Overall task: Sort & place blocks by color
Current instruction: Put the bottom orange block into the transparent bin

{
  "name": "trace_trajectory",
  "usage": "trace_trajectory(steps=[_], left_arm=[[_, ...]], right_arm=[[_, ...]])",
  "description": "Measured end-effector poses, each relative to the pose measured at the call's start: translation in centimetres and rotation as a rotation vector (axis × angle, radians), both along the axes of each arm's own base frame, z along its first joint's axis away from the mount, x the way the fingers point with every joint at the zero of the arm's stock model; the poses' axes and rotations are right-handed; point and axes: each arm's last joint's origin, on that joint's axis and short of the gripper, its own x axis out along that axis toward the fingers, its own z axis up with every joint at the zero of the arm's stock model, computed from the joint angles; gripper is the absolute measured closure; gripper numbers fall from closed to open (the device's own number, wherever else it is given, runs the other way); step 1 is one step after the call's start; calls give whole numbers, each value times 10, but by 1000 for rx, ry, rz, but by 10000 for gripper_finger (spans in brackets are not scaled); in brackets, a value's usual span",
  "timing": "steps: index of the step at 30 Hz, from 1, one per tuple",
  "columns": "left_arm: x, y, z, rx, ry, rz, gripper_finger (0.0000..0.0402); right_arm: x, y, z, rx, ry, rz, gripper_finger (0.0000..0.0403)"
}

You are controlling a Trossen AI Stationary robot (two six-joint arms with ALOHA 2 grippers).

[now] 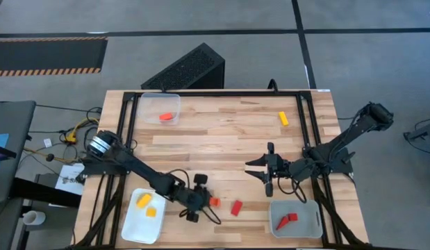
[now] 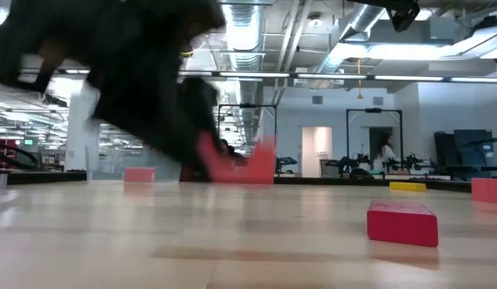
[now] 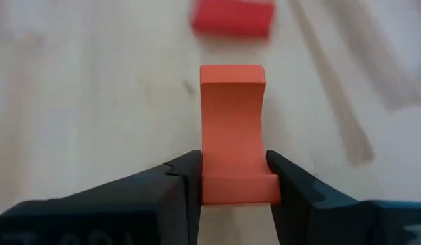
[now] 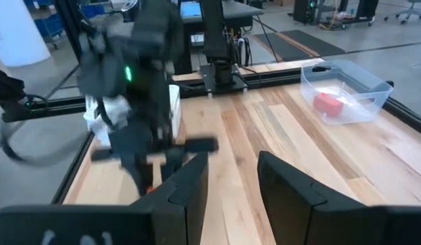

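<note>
Orange block [image 3: 232,129], matte, channel-shaped with a notched far end, clamped at its near end between the left gripper [image 3: 232,187] fingers, low near the front edge of the table [image 1: 221,132]; same gripper [image 1: 203,200] just right of the white tray [image 1: 131,226]; red bar [image 3: 232,18] lying flat beyond the held block, apart from it. Pale wood planks with visible grain under everything. White tray at front left holding two yellow blocks [image 1: 147,205]; grey tray [image 1: 308,226] at front right holding red wedge pieces [image 1: 287,221]; clear tray [image 1: 149,107] at back left with one orange block [image 1: 166,117] inside; yellow bar [image 1: 283,118] loose at back right, well apart from the trays; red bar [image 1: 236,207] loose at front centre, between the left gripper and the grey tray. Right gripper [image 1: 268,171] hanging right of centre, dark fingers [image 4: 190,180] spread narrowly with bare wood between them, holding nothing.
</note>
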Motion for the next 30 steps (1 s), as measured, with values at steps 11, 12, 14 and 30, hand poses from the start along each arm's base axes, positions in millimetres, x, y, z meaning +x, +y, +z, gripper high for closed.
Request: trace_trajectory(steps=[11,12,14,30], left_arm=[[-59,88,80,373,137,355,304],[-66,103,80,377,158,394,304],[-80,133,84,348,150,489,304],[-203,296,81,-56,-4,1223,304]], right_arm=[[1,-1,2,13,-22,-5,251],[2,-1,4,19,-35,-6,251],[2,-1,5,27,-49,-5,251],[5,-8,6,21,-54,-34,251]])
